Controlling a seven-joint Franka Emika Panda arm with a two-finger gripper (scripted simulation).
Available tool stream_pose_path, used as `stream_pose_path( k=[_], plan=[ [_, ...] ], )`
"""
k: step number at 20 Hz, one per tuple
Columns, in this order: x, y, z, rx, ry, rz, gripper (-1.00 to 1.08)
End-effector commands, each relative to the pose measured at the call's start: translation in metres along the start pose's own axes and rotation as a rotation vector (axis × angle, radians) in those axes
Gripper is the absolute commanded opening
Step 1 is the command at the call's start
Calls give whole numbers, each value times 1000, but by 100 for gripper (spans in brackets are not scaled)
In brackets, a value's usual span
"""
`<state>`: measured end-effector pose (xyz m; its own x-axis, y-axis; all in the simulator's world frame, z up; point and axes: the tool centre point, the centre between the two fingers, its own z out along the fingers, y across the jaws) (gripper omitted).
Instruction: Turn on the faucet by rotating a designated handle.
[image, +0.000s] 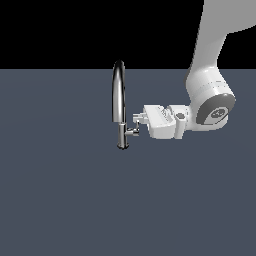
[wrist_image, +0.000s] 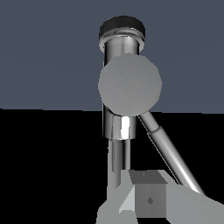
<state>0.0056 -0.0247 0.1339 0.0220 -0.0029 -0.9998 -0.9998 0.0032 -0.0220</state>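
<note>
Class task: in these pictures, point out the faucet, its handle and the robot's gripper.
faucet (image: 118, 95): exterior view, on the tall arched spout.
handle (image: 133, 132): exterior view, on the short horizontal stub.
gripper (image: 136, 119): exterior view, at the fingertips beside the handle.

Both pictures are flat simulator renders, sharp everywhere, without blur or bending at the edges. The light is even and rather dim; where it comes from I cannot tell. The floor (image: 60, 200) carries no clear shadows. Bright streaks of glare run along the chrome faucet (image: 118, 95), also in the wrist view.
</note>
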Motion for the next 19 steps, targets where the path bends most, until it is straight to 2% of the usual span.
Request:
stream_pose_path(
  k=[1, 7, 8, 9, 18, 19],
  plan=[
    [8, 16, -4, 0, -3, 15, -100],
    [19, 40, -7, 2, -3, 16, -100],
    [19, 40, -7, 2, -3, 16, -100],
    [7, 27, 2, -9, -6, -9, -100],
    [65, 51, -6, 1, -3, 14, -100],
    [65, 51, -6, 1, -3, 14, -100]
  ],
)
